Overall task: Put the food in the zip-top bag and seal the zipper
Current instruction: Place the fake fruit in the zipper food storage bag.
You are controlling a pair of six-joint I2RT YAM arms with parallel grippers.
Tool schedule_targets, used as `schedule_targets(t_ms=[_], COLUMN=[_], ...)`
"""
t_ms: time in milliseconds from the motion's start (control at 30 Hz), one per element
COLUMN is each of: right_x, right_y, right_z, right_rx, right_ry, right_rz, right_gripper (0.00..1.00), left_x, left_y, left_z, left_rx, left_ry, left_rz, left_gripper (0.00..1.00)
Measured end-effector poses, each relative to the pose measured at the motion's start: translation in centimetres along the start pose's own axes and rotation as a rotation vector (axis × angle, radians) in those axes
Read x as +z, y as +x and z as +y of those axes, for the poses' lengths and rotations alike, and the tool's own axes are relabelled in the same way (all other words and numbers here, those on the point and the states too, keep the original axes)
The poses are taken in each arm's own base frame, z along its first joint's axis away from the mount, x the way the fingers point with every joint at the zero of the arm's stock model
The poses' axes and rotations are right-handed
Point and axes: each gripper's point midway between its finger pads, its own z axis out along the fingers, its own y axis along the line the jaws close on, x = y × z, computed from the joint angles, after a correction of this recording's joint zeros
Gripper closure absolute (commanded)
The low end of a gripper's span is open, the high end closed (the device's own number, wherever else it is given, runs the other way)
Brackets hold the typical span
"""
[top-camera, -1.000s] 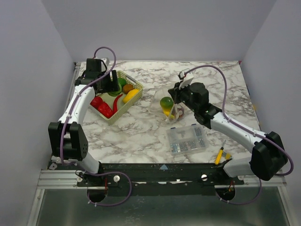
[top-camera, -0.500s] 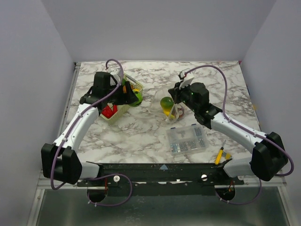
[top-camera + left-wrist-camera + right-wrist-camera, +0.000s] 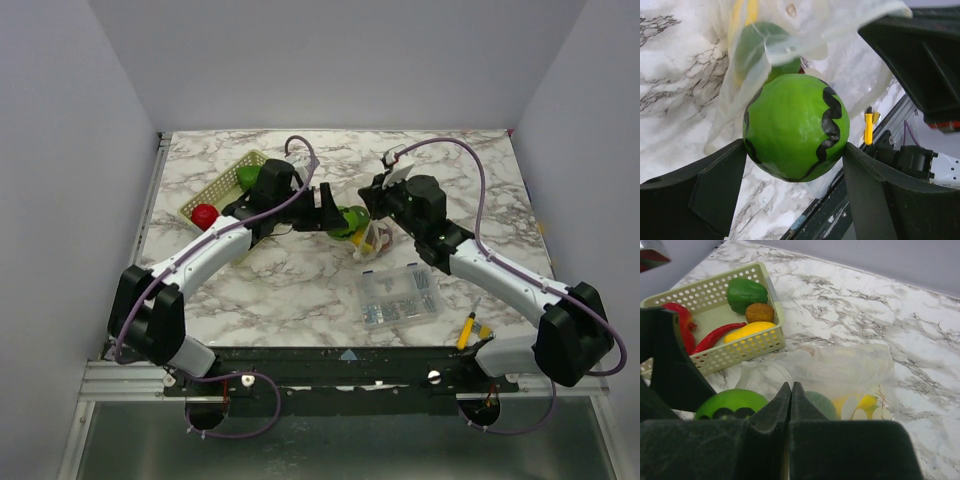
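Near edge: compartment box [image 3: 397, 296] and yellow-handled tool [image 3: 467, 330], both idle. Mid-counter [image 3: 300, 290]: right gripper [image 3: 378, 230] pinched fully shut on mouth edge of zip-top bag [image 3: 840, 367], holding it up; green and yellow food [image 3: 862, 402] already inside. Left gripper [image 3: 795, 150] has swung over from basket within last second, jaws wide around striped green melon [image 3: 795, 125], now at bag mouth (drop-in looks next). Far: basket [image 3: 740, 347] holds pepper [image 3: 746, 294], chili [image 3: 720, 335], others; sealing far off.

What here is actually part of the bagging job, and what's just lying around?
In the job: green striped melon, zip-top bag, and in the basket: green pepper, brown fruit, yellow fruit, red chilli.
Lying about: clear parts box, yellow-handled tool.
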Motion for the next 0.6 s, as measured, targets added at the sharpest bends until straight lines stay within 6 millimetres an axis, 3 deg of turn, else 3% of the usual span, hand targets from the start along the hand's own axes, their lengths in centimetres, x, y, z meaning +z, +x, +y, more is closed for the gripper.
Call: schedule_targets(t_ms=[233, 433, 600], right_x=[-0.6, -0.7, -0.6], right_y=[-0.9, -1.0, -1.0], right_z=[0.1, 0.1, 0.1], right_rx=[0.002, 0.004, 0.005], right_ry=[-0.003, -0.004, -0.004], right_rz=[-0.024, -0.033, -0.035], right_gripper=[0.99, 0.99, 0.99], left_x=[4.0, 5.7, 6.0], left_y=[-1.0, -0.2, 0.1], left_z=[-0.4, -0.7, -0.7], left_rx=[-0.046, -0.069, -0.085], left_ry=[-0.013, -0.011, -0.015], left_rz=[0.039, 0.073, 0.082], left_gripper=[0.80, 0.59, 0.41])
